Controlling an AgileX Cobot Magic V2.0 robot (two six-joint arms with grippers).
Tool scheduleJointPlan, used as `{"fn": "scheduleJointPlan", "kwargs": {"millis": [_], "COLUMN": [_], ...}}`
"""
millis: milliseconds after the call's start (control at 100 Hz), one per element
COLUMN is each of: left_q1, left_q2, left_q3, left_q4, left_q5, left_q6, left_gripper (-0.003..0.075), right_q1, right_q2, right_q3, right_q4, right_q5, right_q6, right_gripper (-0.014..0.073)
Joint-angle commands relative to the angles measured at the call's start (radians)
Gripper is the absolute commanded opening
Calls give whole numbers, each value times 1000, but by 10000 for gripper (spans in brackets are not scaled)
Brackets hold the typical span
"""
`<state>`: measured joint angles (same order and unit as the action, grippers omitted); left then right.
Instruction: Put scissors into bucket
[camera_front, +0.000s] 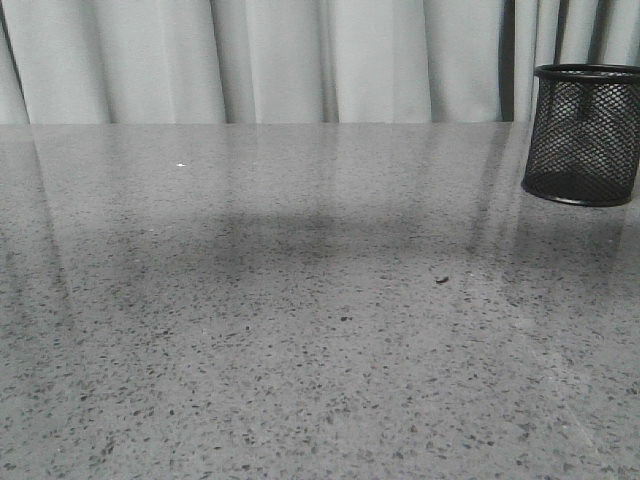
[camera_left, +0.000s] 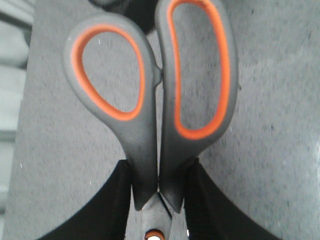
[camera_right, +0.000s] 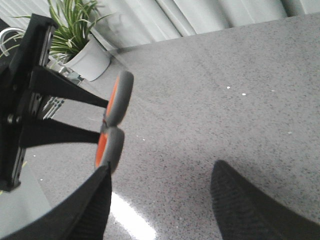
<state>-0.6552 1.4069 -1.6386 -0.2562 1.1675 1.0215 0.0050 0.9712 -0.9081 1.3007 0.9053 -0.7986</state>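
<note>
The speckled grey stone surface (camera_front: 300, 330) fills the front view, running back to a pale pleated curtain (camera_front: 300, 55) at 12 o'clock. Neither arm shows in that view.

The black wire-mesh bucket (camera_front: 583, 135) stands upright on the surface at about 2 o'clock, near the far right edge. Through its see-through sides it looks empty.

The scissors (camera_left: 150, 115) show best in the left wrist view. Their dark grey handles with orange-lined finger loops point away from the camera, and the two loops lie side by side with the blades closed. The left gripper (camera_left: 159, 197) has its black jaws pinching the scissors at the neck of the handles, just above the pivot screw (camera_left: 153, 235). The scissors hang above the surface and do not touch it.

In the right wrist view the same scissors (camera_right: 114, 125) appear edge-on at about 9 o'clock, held out by the left arm's black fingers (camera_right: 65, 97). The right gripper (camera_right: 160, 200) has its jaws spread wide apart with nothing between them, above bare surface.

A potted green plant (camera_right: 80, 40) in a white pot stands on the surface near its back edge at about 10 o'clock in that view.
</note>
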Motion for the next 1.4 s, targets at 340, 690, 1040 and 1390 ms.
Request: {"fn": "scheduleJointPlan", "kwargs": {"millis": [340,690,1040,1390], "left_q1": [-125,-205,-220,-154], "left_q2": [-18,2,12,10], "left_q3": [-35,-35,-35,-35], "left_q4": [69,69,58,82], "left_q5": [-153,-229,-250,-241], "left_q6": [-146,-149,-153,-202], "left_gripper": [-13,-13,-1,430], "right_q1": [-1,-1,-1,-1], "right_q2": [16,49,64,64], "right_q3": [-66,-67,-67,-67], "right_q4": [143,172,165,101], "right_q5": [65,86,100,45], "right_q6": [-32,-48,-79,-79], "right_gripper": [392,392,-13,-64]}}
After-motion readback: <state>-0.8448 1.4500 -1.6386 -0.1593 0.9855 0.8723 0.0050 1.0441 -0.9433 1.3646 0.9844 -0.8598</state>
